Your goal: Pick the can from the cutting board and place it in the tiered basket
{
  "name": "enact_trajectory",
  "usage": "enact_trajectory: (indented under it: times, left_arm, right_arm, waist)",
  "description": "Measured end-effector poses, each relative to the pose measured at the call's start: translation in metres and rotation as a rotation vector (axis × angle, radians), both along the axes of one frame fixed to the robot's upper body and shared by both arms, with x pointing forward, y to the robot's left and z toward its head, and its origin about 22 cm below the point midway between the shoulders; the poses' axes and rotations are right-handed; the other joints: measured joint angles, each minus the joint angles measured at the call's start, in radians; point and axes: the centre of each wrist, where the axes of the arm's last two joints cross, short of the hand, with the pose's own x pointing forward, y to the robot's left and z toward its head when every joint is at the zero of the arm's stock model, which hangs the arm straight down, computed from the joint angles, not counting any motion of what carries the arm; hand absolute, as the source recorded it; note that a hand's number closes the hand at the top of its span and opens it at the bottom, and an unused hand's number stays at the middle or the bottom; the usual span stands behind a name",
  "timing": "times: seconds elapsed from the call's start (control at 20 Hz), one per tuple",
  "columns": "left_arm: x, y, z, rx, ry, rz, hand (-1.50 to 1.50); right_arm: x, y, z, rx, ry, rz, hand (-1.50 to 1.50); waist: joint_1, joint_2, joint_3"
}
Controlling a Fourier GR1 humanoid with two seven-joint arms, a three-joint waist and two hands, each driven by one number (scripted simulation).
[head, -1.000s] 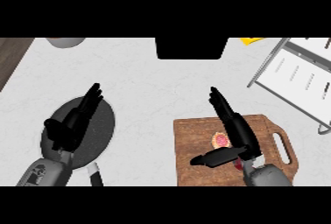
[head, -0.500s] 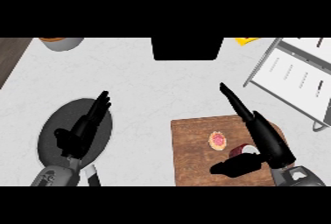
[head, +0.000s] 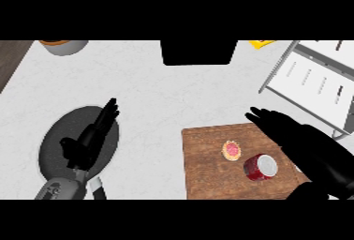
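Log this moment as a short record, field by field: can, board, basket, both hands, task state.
can: red can standing upright on the cutting board, pale top facing up
cutting board: wooden cutting board, at the counter's lower right
also on board: small round pink-centred item, left of the can
tiered basket: white wire tiered basket, upper right
right hand: right hand open above the board's right side, not holding the can
left hand: left hand open over a dark round pan
task state: can not yet picked

Cutting board point(head: 214, 159): brown wood grain. On it: can point(head: 261, 167), red body, pale grey-white top; beside can, small tan disc point(head: 232, 150) with pink-red centre. Left of board: dark grey pan point(head: 59, 140). Counter point(head: 173, 98): white-grey speckle.
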Motion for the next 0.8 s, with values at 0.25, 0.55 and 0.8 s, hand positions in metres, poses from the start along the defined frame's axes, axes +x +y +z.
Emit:
enact_trajectory:
  times: [0.25, 0.55, 0.8]
  left_arm:
    - [-0.004, 0.002, -0.004, -0.007, -0.005, -0.015, 0.0]
    - [0.001, 0.001, 0.0, -0.007, -0.012, -0.023, 0.0]
    - [0.011, -0.007, 0.004, -0.006, -0.014, -0.023, 0.0]
  right_arm:
    - [-0.033, 0.018, 0.03, -0.149, 0.068, -0.007, -1.5]
    - [-0.046, 0.038, 0.033, -0.141, 0.065, -0.025, -1.5]
    - [-0.049, 0.042, 0.021, -0.194, 0.013, -0.089, -1.5]
  waist:
    - [0.01, 0.006, 0.003]
    - [0.022, 0.011, 0.006]
    - [0.02, 0.013, 0.007]
